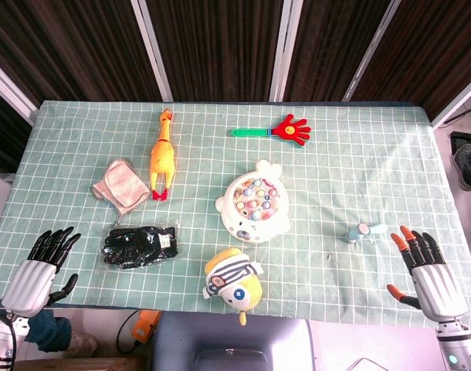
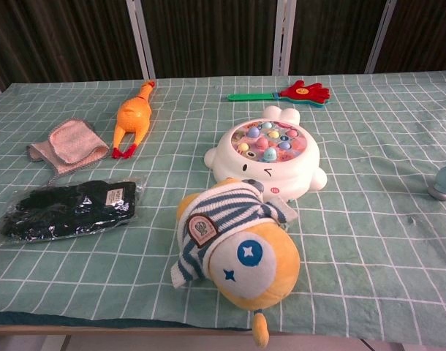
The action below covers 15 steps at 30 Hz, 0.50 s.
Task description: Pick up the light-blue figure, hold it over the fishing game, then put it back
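Overhead, a green checked tablecloth [image 1: 374, 154] meets dark slatted wall panels [image 1: 220, 46]

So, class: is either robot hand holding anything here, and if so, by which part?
Nothing is held. The left hand and right hand are both open and empty; the light-blue figure lies on the table, untouched.

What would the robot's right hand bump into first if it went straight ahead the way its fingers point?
Probably the light-blue figure. The right hand is open, with fingers pointing up and a bit left toward it. The figure lies close by, just off the fingertips. Height is hard to judge, so the hand might pass over it.
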Each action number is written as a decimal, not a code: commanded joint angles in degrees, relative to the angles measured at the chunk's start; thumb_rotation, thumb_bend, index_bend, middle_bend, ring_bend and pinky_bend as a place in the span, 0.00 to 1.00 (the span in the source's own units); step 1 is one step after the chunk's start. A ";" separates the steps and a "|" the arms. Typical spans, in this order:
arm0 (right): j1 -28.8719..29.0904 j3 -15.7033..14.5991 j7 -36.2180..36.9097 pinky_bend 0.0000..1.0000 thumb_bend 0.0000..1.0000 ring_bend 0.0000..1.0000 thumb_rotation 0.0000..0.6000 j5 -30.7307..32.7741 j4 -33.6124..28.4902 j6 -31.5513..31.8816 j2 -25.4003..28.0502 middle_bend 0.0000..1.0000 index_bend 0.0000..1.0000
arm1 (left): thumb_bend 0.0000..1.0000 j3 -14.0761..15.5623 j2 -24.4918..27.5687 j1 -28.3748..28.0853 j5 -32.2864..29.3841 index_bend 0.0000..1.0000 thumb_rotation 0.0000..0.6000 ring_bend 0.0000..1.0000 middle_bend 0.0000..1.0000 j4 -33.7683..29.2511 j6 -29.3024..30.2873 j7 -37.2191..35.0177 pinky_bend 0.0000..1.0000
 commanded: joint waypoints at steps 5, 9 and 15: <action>2.90 0.94 4.73 0.00 0.26 0.00 1.00 -0.73 3.93 -3.68 -1.47 0.00 0.00 | 0.39 -0.18 -0.03 -0.37 -0.46 0.00 1.00 0.00 0.00 0.17 -0.80 -0.37 0.00; 7.15 5.57 2.86 0.00 0.26 0.00 1.00 2.71 13.34 -7.52 -5.93 0.00 0.05 | 0.39 -0.39 -0.11 -0.53 -1.28 0.00 1.00 0.00 0.00 0.37 -1.48 -0.18 0.00; 11.55 6.84 7.66 0.00 0.26 0.00 1.00 3.92 20.32 -13.93 -8.18 0.00 0.23 | 0.39 -0.74 -0.06 -0.60 -2.15 0.00 1.00 0.00 0.00 0.35 -1.83 0.00 0.00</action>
